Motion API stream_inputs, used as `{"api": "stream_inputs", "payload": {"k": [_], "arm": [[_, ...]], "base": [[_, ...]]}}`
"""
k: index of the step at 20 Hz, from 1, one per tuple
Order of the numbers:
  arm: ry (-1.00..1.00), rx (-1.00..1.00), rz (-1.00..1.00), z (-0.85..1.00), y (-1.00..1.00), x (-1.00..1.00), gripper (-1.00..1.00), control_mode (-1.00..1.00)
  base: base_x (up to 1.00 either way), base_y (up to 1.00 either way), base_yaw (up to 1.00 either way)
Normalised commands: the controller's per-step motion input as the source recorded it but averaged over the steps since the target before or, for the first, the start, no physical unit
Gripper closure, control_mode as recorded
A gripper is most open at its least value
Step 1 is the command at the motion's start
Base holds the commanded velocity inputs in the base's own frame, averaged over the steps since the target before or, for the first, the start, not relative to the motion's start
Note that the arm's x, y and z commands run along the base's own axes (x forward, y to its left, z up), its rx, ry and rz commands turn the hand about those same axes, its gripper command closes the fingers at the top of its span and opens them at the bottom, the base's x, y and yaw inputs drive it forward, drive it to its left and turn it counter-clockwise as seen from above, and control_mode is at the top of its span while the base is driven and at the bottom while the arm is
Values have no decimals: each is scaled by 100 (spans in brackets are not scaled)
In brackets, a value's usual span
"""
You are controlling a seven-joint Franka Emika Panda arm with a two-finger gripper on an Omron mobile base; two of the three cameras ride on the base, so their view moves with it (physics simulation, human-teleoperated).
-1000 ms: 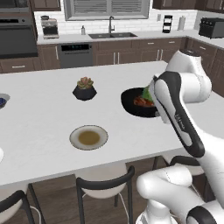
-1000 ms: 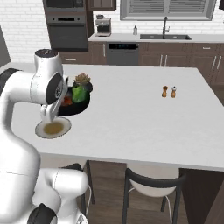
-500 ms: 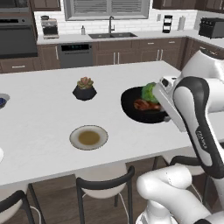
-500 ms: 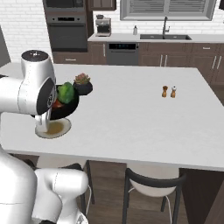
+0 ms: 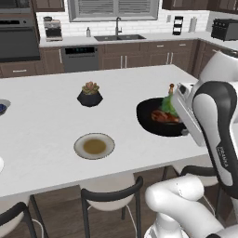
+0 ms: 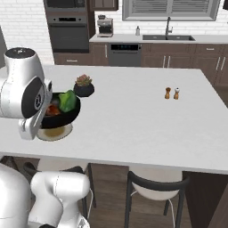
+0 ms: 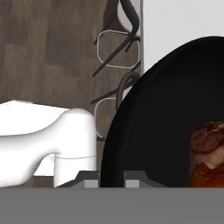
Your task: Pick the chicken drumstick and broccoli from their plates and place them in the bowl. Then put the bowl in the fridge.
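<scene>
The black bowl (image 5: 158,122) sits raised near the front right part of the white island worktop (image 5: 51,116), close to its front edge, with the chicken drumstick (image 5: 162,115) and the broccoli (image 5: 169,105) both inside it — the green lump on the far side of the reddish-brown meat in the left base view. In the right base view the bowl (image 6: 60,116) overlaps the grey-rimmed plate (image 6: 55,132), hiding only its far part, so it appears lifted clear of the worktop. The gripper (image 7: 111,180) is closed tight on the bowl's near rim: in the hand view the dark rim (image 7: 118,131) runs down between the two finger tips, and the drumstick (image 7: 205,153) shows at the right inside the black hollow. The grey-rimmed plate (image 5: 94,146) with its tan-brown centre lies near the front edge, left of the bowl and bare. A succulent plant in a black faceted pot (image 5: 89,95) stands further back toward the middle of the worktop, well apart from the bowl. Two small shakers (image 6: 172,93) stand together toward the right edge. At the left edge a small bowl with blue berries (image 5: 2,107) is cut off by the frame.
</scene>
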Motion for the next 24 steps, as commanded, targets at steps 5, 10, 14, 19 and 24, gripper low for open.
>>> {"api": "stream_inputs", "payload": {"k": [5, 10, 14, 19, 24], "arm": [[0, 0, -2, -21, -15, 0, 100, -100], [0, 0, -2, -22, -7, -9, 100, -100], [0, 0, -7, 0, 0, -1, 100, -100], [0, 0, -5, 0, 0, 0, 100, -100], [0, 0, -5, 0, 0, 0, 100, -100]], "base": [[0, 0, 0], [0, 0, 0], [0, 0, 0], [0, 0, 0], [0, 0, 0]]}}
